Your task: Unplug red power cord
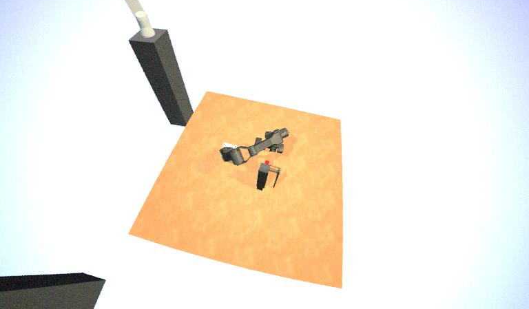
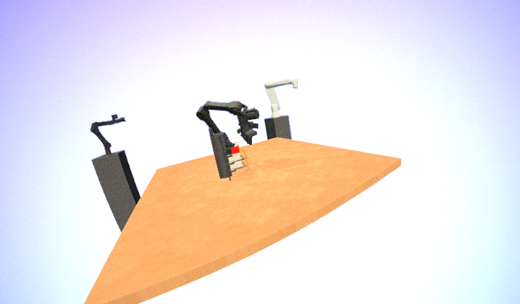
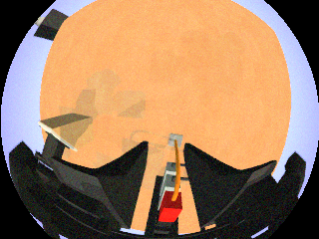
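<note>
On the orange bench (image 1: 242, 219), the power strip (image 1: 262, 177) stands upright as a dark slab near the middle, a little toward the far edge in the top view. In the exterior view the power strip (image 2: 221, 155) leans slightly, with pale plugs stacked down its face.

The red plug (image 1: 266, 162) sits at the top end of the strip, seated in it; in the exterior view the red plug (image 2: 235, 149) juts from the strip's upper face, and a thin orange cord (image 2: 244, 157) curves from it down to the bench surface. In the wrist view the red plug (image 3: 170, 210) shows low in the picture between the two dark fingers, with the cord (image 3: 177, 173) running away from it toward a small grey end piece lying on the bench.

The arm (image 1: 255, 146) rises from its base just left of the strip and reaches toward the far right corner of the bench. The gripper (image 2: 248, 134) hangs pointing downward, above and just to the right of the plug, apart from it. Its fingers stand partly closed, at a middling gap, with nothing between them; plug and cord lie below them, untouched.

Off the bench's left and far edges stand dark pedestals bearing other arms.
</note>
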You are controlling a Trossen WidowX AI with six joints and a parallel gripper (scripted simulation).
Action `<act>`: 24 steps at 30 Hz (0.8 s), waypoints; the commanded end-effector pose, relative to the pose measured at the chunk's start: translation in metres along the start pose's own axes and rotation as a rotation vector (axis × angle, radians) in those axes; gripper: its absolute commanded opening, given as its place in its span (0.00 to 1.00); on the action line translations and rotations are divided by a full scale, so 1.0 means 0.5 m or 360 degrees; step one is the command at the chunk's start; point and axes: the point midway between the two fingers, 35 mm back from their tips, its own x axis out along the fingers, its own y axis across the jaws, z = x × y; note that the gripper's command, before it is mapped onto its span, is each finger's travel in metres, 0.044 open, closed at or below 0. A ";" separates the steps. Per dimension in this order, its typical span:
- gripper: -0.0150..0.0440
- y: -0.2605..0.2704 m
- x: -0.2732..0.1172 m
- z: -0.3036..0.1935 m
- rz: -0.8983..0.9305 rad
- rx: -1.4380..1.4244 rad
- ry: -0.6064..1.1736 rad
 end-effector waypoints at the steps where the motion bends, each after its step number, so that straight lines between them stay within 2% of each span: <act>1: 0.53 -0.029 -0.037 -0.095 -0.0151 0.0141 0.0182; 24: 0.53 -0.027 -0.043 -0.139 -0.0158 0.0147 0.0193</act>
